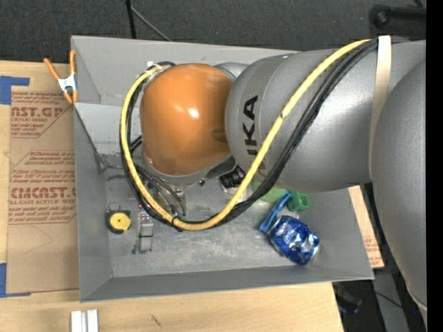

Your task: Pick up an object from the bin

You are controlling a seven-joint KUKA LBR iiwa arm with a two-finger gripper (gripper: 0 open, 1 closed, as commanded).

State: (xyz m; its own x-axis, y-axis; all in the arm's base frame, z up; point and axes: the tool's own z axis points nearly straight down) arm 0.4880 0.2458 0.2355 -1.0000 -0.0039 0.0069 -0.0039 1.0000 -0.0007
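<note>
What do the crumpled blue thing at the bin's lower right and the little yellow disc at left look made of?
Crumpled blue thing: likely thin plastic or foil wrapper, glossy, creased, with white glints. Yellow disc: probably hard plastic, smooth, even colour, dark centre; too small to be sure.

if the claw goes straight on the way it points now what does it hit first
Most likely the bin's bare grey floor, near the left wall: the claw points down there. A small yellow disc lies just to its left, seemingly out of line, though depth is unclear.
</note>
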